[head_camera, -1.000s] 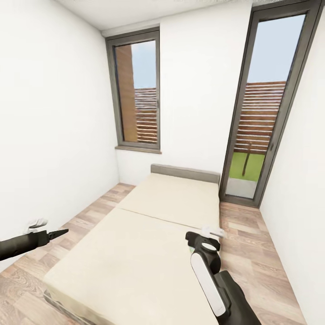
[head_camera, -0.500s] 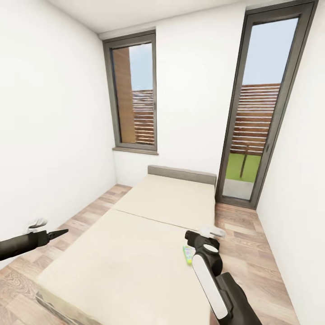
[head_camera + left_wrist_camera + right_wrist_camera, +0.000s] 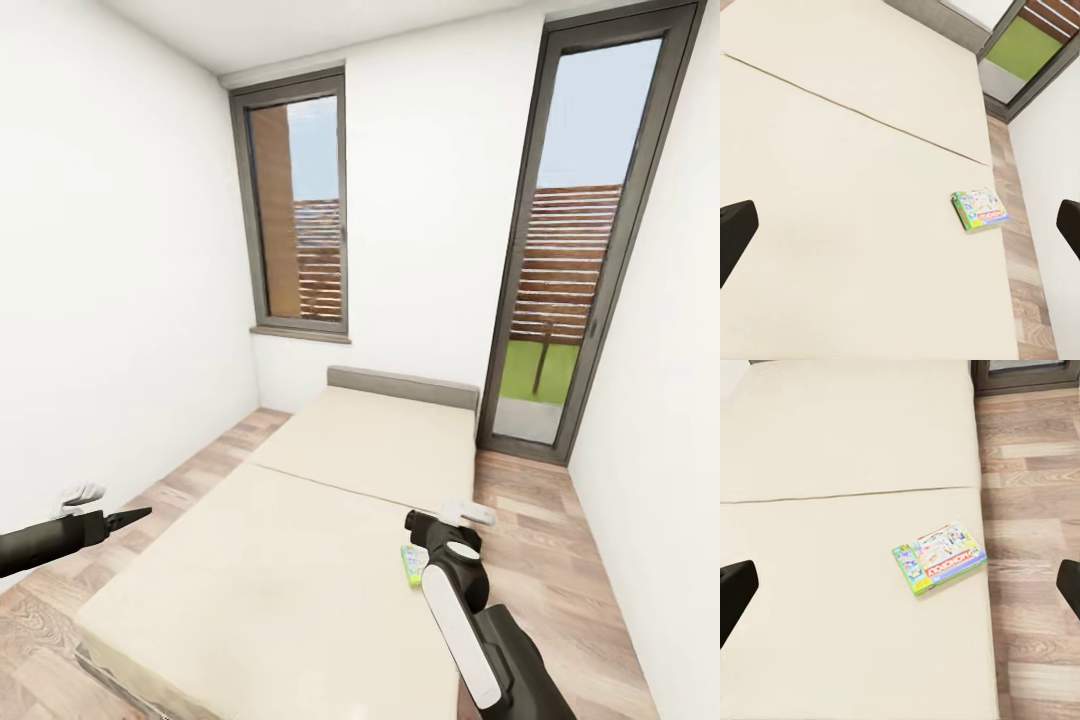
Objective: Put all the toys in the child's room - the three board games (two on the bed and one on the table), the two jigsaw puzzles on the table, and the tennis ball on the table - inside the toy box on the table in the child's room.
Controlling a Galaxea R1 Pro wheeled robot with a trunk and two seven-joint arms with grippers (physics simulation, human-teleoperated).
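Note:
A green-edged board game (image 3: 939, 557) with a white busy cover lies flat on the beige bed (image 3: 300, 560), near the mattress's right edge. It also appears as the board game (image 3: 979, 209) in the left wrist view and as a strip of board game (image 3: 411, 565) beside my right arm in the head view. My right gripper (image 3: 900, 585) hovers above it, open and empty. My left gripper (image 3: 130, 517) hangs over the floor left of the bed, open and empty, with its fingertips (image 3: 736, 234) wide apart.
Wood floor (image 3: 560, 540) runs along both sides of the bed. White walls close in left and right. A window (image 3: 298, 210) and a tall glass door (image 3: 565, 250) stand at the far end behind the grey headboard (image 3: 400, 385).
The head view has shifted slightly, so the bed sits a little further left. The board game has come into view beside my right arm, which has edged left. The left arm is unchanged.

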